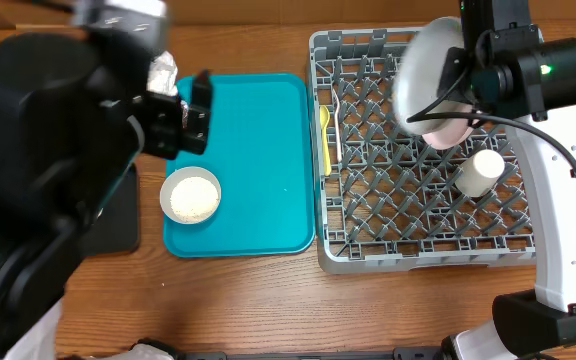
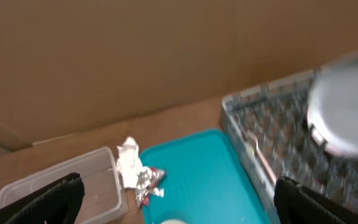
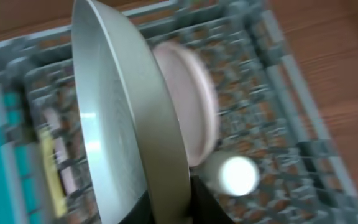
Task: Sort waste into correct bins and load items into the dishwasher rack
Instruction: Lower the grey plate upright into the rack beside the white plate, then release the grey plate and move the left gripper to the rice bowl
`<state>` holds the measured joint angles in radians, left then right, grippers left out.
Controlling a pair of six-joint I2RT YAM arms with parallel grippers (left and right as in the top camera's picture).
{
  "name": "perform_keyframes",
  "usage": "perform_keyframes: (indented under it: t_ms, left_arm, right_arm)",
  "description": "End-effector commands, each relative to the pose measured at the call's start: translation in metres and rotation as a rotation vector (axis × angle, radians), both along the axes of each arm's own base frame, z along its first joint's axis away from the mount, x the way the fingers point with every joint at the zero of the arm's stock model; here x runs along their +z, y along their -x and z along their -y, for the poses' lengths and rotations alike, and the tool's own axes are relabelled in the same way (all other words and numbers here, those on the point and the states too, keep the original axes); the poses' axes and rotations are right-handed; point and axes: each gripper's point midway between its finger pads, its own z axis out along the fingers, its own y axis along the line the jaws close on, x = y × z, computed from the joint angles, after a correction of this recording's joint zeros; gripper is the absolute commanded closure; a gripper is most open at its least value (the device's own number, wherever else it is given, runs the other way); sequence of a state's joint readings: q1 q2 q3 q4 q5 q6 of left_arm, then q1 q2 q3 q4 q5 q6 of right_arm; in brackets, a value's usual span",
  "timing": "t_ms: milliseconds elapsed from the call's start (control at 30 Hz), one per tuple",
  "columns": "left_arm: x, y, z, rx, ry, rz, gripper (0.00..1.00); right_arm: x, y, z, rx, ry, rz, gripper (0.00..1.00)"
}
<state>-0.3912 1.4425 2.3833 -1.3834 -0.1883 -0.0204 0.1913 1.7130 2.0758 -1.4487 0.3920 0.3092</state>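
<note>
My right gripper (image 1: 456, 82) is shut on the rim of a pale grey-blue plate (image 1: 426, 72), held on edge above the dishwasher rack (image 1: 368, 255). In the right wrist view the plate (image 3: 120, 106) stands upright between my fingers (image 3: 166, 205). Behind it in the rack are a white-pink plate (image 3: 194, 102) and a small white cup (image 3: 236, 174). A yellow spoon (image 1: 325, 135) lies along the rack's left side. My left gripper (image 1: 183, 112) hangs open and empty over the teal tray's back left corner. Below it lie a crumpled napkin (image 2: 129, 163) and a silver wrapper (image 2: 149, 182).
A bowl (image 1: 190, 196) holding white grains sits on the teal tray (image 1: 258, 150) at its front left. The clear tub (image 2: 61, 186) stands left of the tray, and a black tray (image 1: 118, 215) lies partly under my left arm. A brown wall runs behind the table.
</note>
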Motion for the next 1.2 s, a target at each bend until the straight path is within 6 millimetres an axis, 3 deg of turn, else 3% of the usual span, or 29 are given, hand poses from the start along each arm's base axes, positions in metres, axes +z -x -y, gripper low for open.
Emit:
perform_keyframes:
  t_ms: [0,267,533,733,933,967,1067,1133,1167]
  left_arm:
    - [0.024,0.020,-0.020,0.094,0.097,0.073,0.00]
    - [0.011,0.022,-0.020,0.095,0.074,0.023,0.00]
    - [0.002,0.017,-0.018,0.096,0.057,-0.013,0.00]
    - [-0.003,0.010,-0.015,0.097,0.049,-0.029,0.00]
    - [-0.007,0.005,-0.013,0.097,0.043,-0.042,0.00]
    - [-0.007,0.004,-0.013,0.097,0.042,-0.044,0.00]
    - [-0.008,0.003,-0.012,0.097,0.041,-0.047,0.00]
    - [-0.008,0.003,-0.012,0.097,0.041,-0.047,0.00]
    - [-0.008,0.003,-0.012,0.097,0.041,-0.047,0.00]
  right_arm:
    - [0.018,-0.004,0.032,-0.079,0.191,0.043,0.88]
    - [-0.025,-0.026,0.029,-0.012,0.261,-0.099,0.88]
    - [-0.052,-0.035,0.018,0.060,0.243,-0.177,0.87]
    - [-0.093,-0.044,0.007,0.110,0.262,-0.258,0.87]
    - [-0.100,-0.046,-0.005,0.154,0.272,-0.258,0.85]
    - [-0.103,-0.045,-0.005,0.156,0.274,-0.266,0.80]
    - [-0.105,-0.045,-0.006,0.153,0.270,-0.264,0.48]
    - [-0.090,-0.049,-0.009,0.129,0.249,-0.204,0.43]
    - [-0.070,-0.052,-0.010,0.100,0.222,-0.139,0.39]
